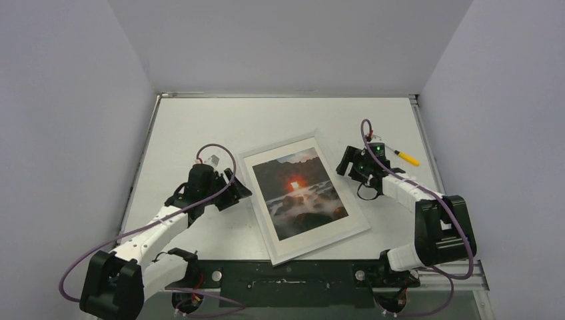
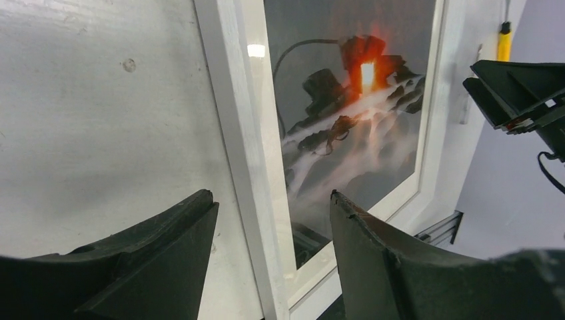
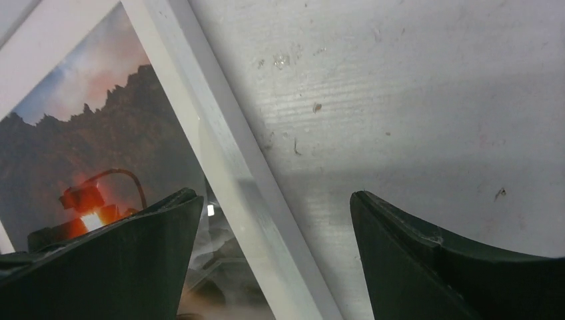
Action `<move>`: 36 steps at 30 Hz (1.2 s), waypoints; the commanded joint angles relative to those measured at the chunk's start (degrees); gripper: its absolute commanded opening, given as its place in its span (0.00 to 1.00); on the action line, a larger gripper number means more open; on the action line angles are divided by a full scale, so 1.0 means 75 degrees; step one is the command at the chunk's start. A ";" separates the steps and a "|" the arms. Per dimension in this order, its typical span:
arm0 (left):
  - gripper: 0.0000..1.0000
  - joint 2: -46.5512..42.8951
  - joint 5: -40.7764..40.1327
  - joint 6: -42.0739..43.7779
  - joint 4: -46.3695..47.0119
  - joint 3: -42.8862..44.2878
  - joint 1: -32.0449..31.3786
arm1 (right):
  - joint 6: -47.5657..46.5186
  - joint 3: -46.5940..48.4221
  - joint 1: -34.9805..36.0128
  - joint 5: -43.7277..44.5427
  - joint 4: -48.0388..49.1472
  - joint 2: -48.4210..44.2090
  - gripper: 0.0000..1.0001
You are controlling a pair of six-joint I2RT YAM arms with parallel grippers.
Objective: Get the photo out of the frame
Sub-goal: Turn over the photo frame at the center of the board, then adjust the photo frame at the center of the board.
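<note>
One photo seated face-up inside frame, orange sun at ctr. Frame flat on table, approx. mid-table, rotated off square. L gripper at 9 o'clock of frame, jaws apart, straddling L border from above: one finger over bare table, other over photo; contact w/ frame cannot be told. R gripper at 3 o'clock, just beside R border, jaws wide apart, holding nothing. Yellow-handled screwdriver at 2 o'clock, beyond R gripper.
</note>
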 commanded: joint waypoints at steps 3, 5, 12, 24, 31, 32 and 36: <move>0.60 0.0242 -0.1869 -0.0080 -0.0391 0.0516 -0.1132 | -0.0118 -0.0399 0.0061 0.0291 0.0325 -0.0126 0.81; 0.59 0.0454 -0.2133 -0.0086 -0.0444 0.0595 -0.1415 | -0.0145 -0.0620 0.0112 0.0332 0.0373 -0.0248 0.79; 0.47 0.1402 -0.2003 -0.0180 0.0199 0.0660 -0.1576 | -0.0244 -0.1070 0.0289 0.0492 0.0256 -0.0698 0.75; 0.32 0.3029 -0.1902 0.0013 0.0749 0.1556 -0.1363 | -0.0412 -0.1034 0.0727 0.0749 -0.0182 -0.0911 0.68; 0.21 0.4267 -0.1366 0.0301 0.1285 0.2316 -0.0821 | -0.0250 -0.1042 0.0971 0.0812 -0.0445 -0.1230 0.64; 0.20 0.4429 -0.1309 0.0381 0.1278 0.2510 -0.0726 | -0.0206 -0.1053 0.0999 0.0816 -0.0490 -0.1332 0.63; 0.20 0.5024 -0.1172 0.0762 0.1107 0.3440 -0.0516 | -0.0013 -0.1146 0.1100 0.0773 -0.0544 -0.1593 0.61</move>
